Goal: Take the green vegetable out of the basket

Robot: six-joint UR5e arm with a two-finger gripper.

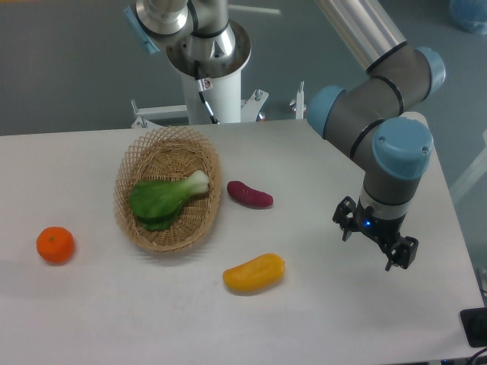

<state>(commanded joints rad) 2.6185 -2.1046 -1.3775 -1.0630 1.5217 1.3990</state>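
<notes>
The green vegetable (163, 199), with dark green leaves and a short white stalk pointing right, lies inside the oval tan wicker basket (128, 169) on the left half of the table. My gripper (376, 242) hangs over the right side of the table, far to the right of the basket and well apart from it. Its two fingers stand apart with nothing between them.
A purple oblong vegetable (249, 194) lies just right of the basket. A yellow-orange oblong vegetable (254, 273) lies in front of it. An orange fruit (55, 245) sits at the far left. The arm's white base (213, 84) stands behind the table.
</notes>
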